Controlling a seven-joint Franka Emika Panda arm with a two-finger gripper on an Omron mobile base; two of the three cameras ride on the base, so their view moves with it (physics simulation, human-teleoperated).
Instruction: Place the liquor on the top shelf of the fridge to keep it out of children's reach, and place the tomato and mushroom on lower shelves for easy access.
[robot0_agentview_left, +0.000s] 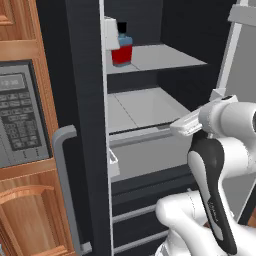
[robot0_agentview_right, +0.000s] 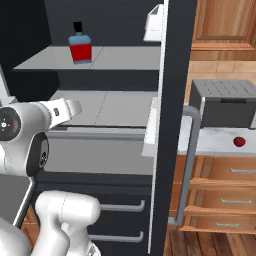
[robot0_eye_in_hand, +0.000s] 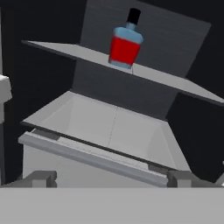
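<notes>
While liquor (robot0_eye_in_hand: 125, 46) stands on top shelf (robot0_eye_in_hand: 65, 51), end effector (robot0_eye_in_hand: 111, 179) below, wide open, empty.

A rendered home kitchen. A tall black fridge (robot0_agentview_right: 172, 100) with grey bar handles stands open, showing light grey inner shelves (robot0_agentview_left: 150, 57) and a grey drawer box. Warm brown wooden cabinets (robot0_agentview_left: 20, 30) flank it, a grey microwave with a keypad (robot0_agentview_left: 20, 117) is built in on one side, and a grey countertop oven (robot0_agentview_right: 225, 102) sits on a pale counter (robot0_agentview_right: 220, 140) above wooden drawers (robot0_agentview_right: 225, 192).
</notes>
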